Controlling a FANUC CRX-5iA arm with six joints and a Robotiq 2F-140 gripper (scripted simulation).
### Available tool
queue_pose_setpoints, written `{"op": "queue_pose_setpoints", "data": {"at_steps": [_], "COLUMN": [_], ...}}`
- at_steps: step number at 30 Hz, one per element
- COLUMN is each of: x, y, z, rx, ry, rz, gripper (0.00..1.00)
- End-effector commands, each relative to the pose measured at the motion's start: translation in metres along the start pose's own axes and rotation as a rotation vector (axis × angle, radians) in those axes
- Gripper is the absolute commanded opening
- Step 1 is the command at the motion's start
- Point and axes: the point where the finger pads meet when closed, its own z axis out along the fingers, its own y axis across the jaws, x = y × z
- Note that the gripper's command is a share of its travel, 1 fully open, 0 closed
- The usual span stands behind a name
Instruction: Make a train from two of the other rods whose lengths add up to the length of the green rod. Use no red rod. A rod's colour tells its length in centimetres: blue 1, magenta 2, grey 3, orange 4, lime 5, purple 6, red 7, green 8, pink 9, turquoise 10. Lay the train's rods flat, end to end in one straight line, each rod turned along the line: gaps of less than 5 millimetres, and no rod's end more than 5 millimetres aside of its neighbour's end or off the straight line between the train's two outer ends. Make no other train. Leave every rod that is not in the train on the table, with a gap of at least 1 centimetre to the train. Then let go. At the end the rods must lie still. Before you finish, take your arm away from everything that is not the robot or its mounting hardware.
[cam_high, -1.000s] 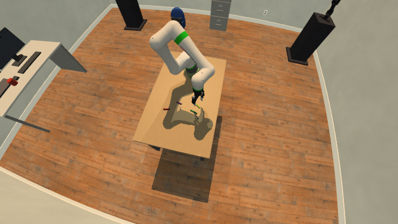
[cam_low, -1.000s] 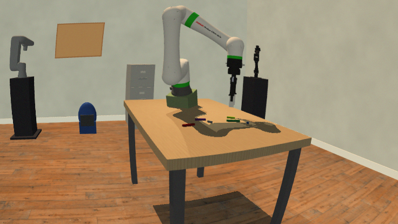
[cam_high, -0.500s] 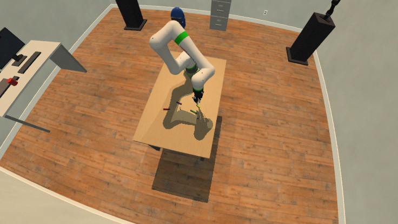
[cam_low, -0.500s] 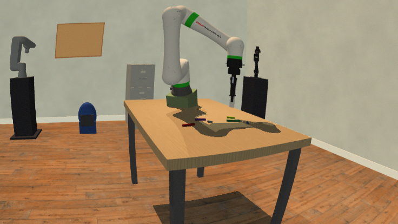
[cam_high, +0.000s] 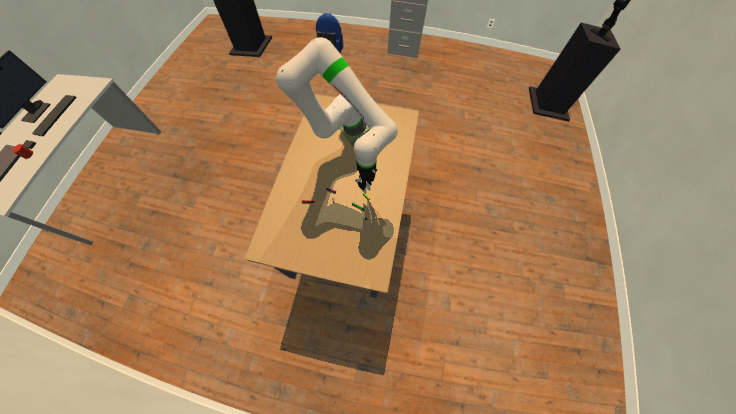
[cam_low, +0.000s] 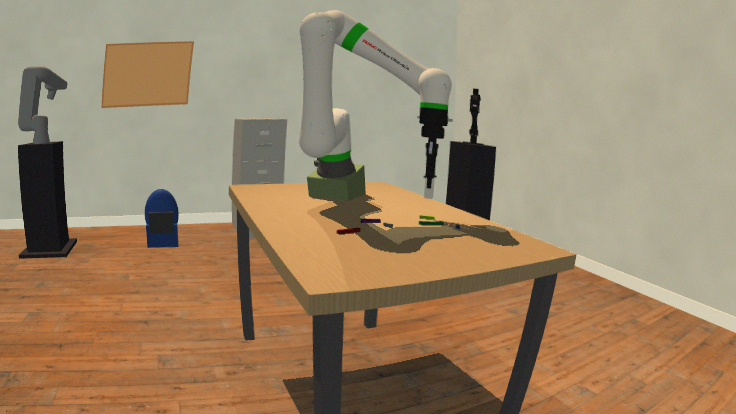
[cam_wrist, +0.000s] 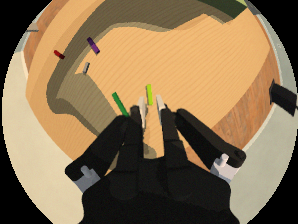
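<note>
six rods (cam_low: 431, 222), one table (cam_low: 360, 288)

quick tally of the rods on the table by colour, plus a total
red rod: 1
purple rod: 1
grey rod: 1
lime rod: 1
green rod: 1
blue rod: 1
total: 6 rods
</note>
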Motion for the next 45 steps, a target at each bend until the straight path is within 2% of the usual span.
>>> {"op": "queue_pose_setpoints", "data": {"at_steps": [1, 16, 45], "x": [0.000, 0.000, -0.001], "y": [0.000, 0.000, -0.001], "z": [0.000, 0.006, 0.044], "rx": [0.000, 0.000, 0.000], "ry": [0.000, 0.000, 0.000], "rz": [0.000, 0.000, 0.000], "gripper": [0.15, 0.15, 0.15]}}
